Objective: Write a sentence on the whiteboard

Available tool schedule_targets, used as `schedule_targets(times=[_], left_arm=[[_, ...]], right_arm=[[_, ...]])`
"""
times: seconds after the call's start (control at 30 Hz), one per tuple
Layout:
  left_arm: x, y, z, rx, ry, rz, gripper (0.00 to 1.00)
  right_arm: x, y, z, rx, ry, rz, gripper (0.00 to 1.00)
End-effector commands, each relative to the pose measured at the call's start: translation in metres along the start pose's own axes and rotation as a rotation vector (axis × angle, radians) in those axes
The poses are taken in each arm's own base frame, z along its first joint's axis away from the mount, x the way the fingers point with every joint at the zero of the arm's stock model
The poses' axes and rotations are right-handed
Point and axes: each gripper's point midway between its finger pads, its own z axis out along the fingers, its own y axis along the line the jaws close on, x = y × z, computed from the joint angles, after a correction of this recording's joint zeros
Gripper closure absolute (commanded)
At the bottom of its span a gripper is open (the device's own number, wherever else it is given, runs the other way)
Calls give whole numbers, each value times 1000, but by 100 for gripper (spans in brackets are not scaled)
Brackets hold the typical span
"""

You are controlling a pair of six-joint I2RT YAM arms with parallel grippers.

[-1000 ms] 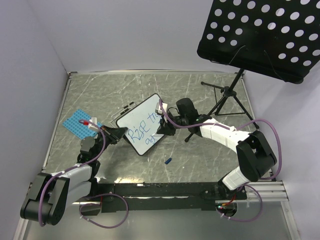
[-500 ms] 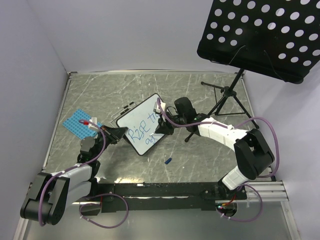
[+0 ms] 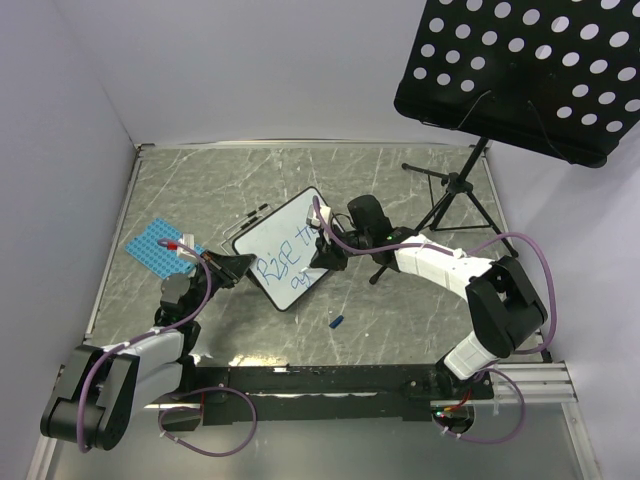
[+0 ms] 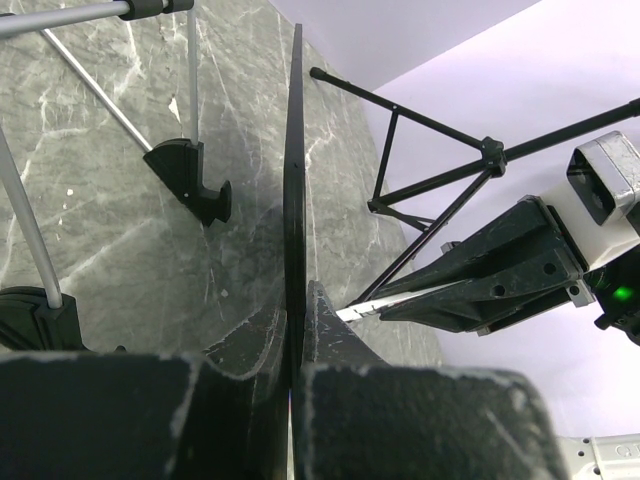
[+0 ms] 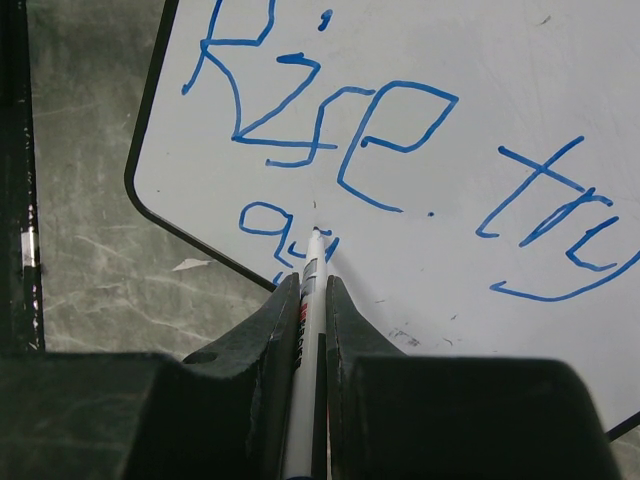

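Holds the whiteboard (image 3: 285, 250) tilted up near the middle of the tabletop (image 3: 200, 180), left fingers (image 4: 325, 335) clamped shut on its black frame at the near-left edge. Grips a marker (image 5: 308, 290) between the closed right fingers (image 5: 342, 320), tip at the board's lower left part. Shows the sentence (image 5: 400, 150) in blue: "Rise. try" above, a second line only begun beside the tip. Includes a small blue piece (image 3: 337, 322) lying on the tabletop nearby.
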Motion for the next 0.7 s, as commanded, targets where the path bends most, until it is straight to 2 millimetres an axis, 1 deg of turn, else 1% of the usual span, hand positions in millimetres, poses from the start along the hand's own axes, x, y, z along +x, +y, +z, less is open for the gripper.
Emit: schedule_targets(times=[0.0, 0.1, 0.4, 0.67], left_arm=[[12, 1, -14, 32, 10, 3, 99], [13, 1, -14, 32, 12, 3, 99], [12, 2, -13, 28, 11, 5, 99], [13, 2, -13, 27, 13, 4, 99]], right_arm=[[-10, 0, 5, -12, -19, -35, 100], [-8, 0, 4, -14, -15, -32, 100], [-3, 10, 1, -40, -7, -33, 100], [-1, 10, 0, -36, 2, -35, 100]])
